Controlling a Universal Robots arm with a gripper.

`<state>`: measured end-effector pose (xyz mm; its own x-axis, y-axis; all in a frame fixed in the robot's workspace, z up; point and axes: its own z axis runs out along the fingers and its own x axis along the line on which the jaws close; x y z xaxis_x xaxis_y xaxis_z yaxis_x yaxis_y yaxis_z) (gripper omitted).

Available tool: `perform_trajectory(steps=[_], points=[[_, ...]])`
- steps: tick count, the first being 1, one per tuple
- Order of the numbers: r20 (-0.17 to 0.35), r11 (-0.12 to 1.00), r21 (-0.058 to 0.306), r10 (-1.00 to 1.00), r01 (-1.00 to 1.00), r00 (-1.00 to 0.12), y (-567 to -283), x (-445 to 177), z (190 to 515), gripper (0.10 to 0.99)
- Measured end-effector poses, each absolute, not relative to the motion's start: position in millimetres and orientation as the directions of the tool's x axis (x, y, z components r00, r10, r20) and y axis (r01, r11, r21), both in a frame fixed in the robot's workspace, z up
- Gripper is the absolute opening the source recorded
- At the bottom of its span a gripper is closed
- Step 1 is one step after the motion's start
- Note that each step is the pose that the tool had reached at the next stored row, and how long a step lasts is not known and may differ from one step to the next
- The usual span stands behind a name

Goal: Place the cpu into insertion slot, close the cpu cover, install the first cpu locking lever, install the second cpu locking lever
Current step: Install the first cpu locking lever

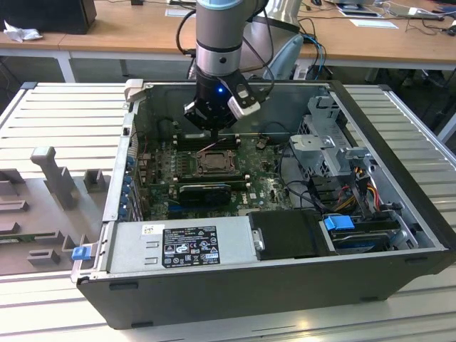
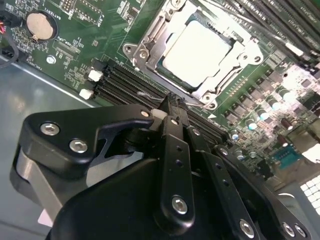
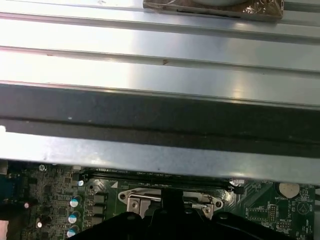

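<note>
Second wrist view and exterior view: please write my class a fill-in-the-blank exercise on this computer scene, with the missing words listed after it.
1. The thin silvery square cpu cover lies ___ over the pale silver square cpu.
2. The round silver coin battery sits on the ___ circuit board.
3. The black robot hand hangs inside an open black computer ___, above the board.

Missing words: closed; green; case.

A ribbed, pale metal bench (image 1: 57, 114) fills the foreground under bright, even light. Behind it runs a wooden desk (image 1: 128, 32) on white legs, strewn with papers (image 1: 374, 23) and cables (image 1: 317, 43).
</note>
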<state>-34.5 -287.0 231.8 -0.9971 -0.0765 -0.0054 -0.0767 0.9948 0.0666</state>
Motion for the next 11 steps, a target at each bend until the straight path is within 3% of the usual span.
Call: perform_trajectory(steps=[11], points=[[-0.005, 0.996, 0.067, -0.063, -0.063, -0.998, -280.0, -23.0, 222.2, 0.106]])
